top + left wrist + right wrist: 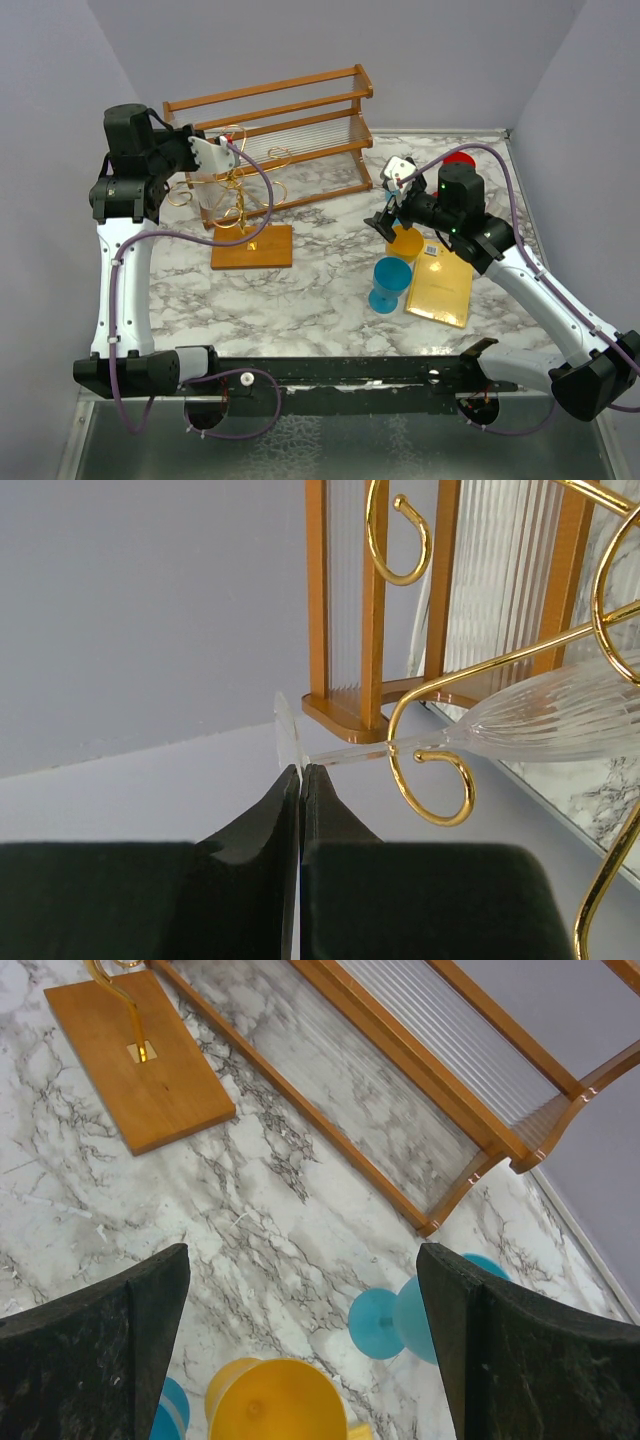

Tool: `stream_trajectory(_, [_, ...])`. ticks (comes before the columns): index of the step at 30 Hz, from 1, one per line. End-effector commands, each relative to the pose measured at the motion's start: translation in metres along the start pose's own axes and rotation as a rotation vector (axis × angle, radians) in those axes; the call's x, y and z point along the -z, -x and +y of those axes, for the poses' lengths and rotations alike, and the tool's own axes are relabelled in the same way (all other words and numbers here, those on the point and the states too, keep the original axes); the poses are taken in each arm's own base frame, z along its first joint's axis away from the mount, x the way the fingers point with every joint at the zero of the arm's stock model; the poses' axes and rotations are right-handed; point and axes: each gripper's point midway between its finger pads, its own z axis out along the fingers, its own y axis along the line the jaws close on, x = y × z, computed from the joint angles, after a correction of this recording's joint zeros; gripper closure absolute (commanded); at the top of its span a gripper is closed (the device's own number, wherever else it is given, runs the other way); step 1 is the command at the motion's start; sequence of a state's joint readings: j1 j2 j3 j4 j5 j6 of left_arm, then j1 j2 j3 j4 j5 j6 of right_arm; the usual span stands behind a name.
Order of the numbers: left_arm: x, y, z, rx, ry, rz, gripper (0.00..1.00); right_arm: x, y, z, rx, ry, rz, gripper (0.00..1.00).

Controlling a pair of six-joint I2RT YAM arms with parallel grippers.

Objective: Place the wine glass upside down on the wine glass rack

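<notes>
clear ribbed wine glass (pixel 560 718) hung inverted, stem upright, bowl toward marble table (pixel 320 300); left gripper (pixel 300 778) clamped its foot; right gripper (pixel 303 1255) agape.

Gold wire wine glass rack (pixel 254 247) on orange-brown wooden base, left gripper (pixel 230 147) at its top loops, two-tier wooden slatted shelf (pixel 290 125) behind, right gripper (pixel 386 221) above round yellow cup (pixel 405 243).

Left arm (pixel 118 270) stands tall from its base, wrist raised. The left gripper (pixel 300 772) has its fingers pressed together, pinching the foot of the wine glass (pixel 560 715) at the tips. Right arm (pixel 545 285) reaches forward, raised. The right gripper (pixel 302 1255) points nearly level, jaws wide apart.
</notes>
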State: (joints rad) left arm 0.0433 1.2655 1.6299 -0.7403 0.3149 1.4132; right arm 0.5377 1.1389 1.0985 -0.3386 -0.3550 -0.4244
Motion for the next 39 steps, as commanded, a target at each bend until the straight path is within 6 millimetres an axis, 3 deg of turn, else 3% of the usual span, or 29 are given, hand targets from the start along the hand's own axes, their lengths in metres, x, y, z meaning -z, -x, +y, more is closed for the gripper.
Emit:
stream_trajectory(1, [0.012,-0.001,0.007,0.033,0.056,0.031,0.98,-0.002,0.006,0.0,0.016,0.007,-0.026,0.05])
stream_trajectory(11, [0.022,-0.015,0.002,0.044,0.055,0.128,0.98,0.002,0.012,-0.003,-0.001,-0.014,-0.036,0.04])
stream_trajectory(22, [0.021,0.003,-0.021,0.055,-0.033,0.042,0.96,0.001,0.01,-0.004,-0.01,-0.01,-0.036,0.0])
stream_trajectory(39, [0.014,0.003,-0.052,0.104,-0.107,0.022,0.9,0.001,0.008,-0.004,-0.013,-0.01,-0.035,0.0])
